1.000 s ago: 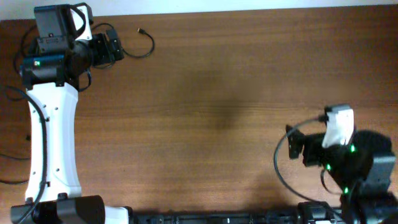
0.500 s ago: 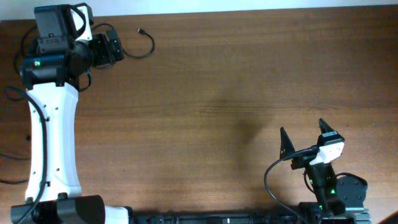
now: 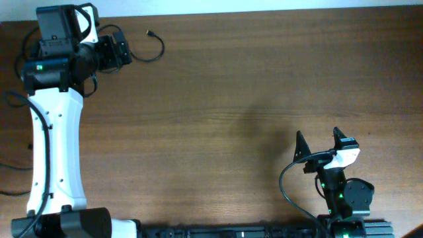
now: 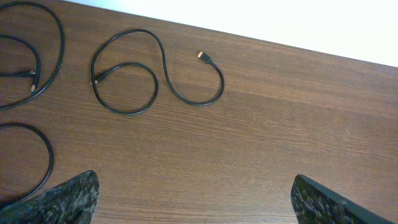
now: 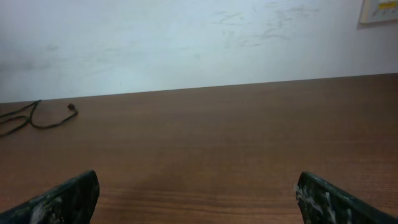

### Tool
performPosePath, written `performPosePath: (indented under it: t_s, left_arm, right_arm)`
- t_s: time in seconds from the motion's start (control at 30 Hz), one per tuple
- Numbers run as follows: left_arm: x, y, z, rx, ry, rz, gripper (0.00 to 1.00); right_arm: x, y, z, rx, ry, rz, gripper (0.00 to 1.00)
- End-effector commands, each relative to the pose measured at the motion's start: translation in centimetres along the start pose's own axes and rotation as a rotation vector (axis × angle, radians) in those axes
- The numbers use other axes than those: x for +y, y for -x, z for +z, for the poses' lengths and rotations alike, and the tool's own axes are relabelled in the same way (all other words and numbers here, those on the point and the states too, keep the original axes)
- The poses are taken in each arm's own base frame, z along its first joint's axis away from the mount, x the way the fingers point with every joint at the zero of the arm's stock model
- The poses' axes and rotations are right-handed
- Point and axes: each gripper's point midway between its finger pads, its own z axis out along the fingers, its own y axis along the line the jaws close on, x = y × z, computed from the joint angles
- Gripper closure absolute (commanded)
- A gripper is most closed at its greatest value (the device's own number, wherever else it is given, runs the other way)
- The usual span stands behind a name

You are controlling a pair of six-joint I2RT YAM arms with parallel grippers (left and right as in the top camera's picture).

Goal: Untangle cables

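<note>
Cables: 3 thin black cords [image 4: 63, 37] lie on the far left of the table [image 3: 238, 99], just beyond the left gripper [image 4: 198, 210].
S-shaped cord [image 4: 198, 104]: lies by itself in 2 loose curves, its light-tipped plug [image 4: 202, 56] free and touching nothing.
Other 2 cords: curve off the left edge of the left wrist view, so I cannot tell whether they cross or knot there.
Left gripper state: released, fingers spread wide and holding nothing, hovering above the wood near the cords.
Right gripper [image 3: 320, 144]: released as well, empty, at the near right and well apart from every cord.
Risk: a low sweep by the left gripper could drag the S-shaped cord back over its neighbours; the cause would be thin, light cord catching on a finger.
Risk 2: calling the task finished is unsafe while the left-hand cords run out of view.
View difference: the overhead view shows 1 curved tail right of the left arm and more cord parts left of it; the left wrist view shows all 3 cords; the right wrist view shows just a distant end at the far left.
</note>
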Motion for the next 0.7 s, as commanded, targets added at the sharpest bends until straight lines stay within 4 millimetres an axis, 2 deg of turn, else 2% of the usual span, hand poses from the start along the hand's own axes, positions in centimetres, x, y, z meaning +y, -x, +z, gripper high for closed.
performPosePath:
  t_s: [0.0,0.1,0.67]
  left_arm:
    - [0.1,-0.2,0.1,0.006,-0.001,0.002,0.01]
    - [0.1,-0.2,0.1,0.006,-0.001,0.002,0.01]
    - [0.1,-0.2,0.1,0.006,-0.001,0.003,0.01]
  right_arm:
    - [-0.4,-0.3,0.0,0.009,-0.016,-0.085,0.02]
    - [-0.4,-0.4,0.0,0.012,-0.017,-0.155,0.02]
    - [-1.6,-0.4,-0.1,0.014,-0.087,-0.105,0.02]
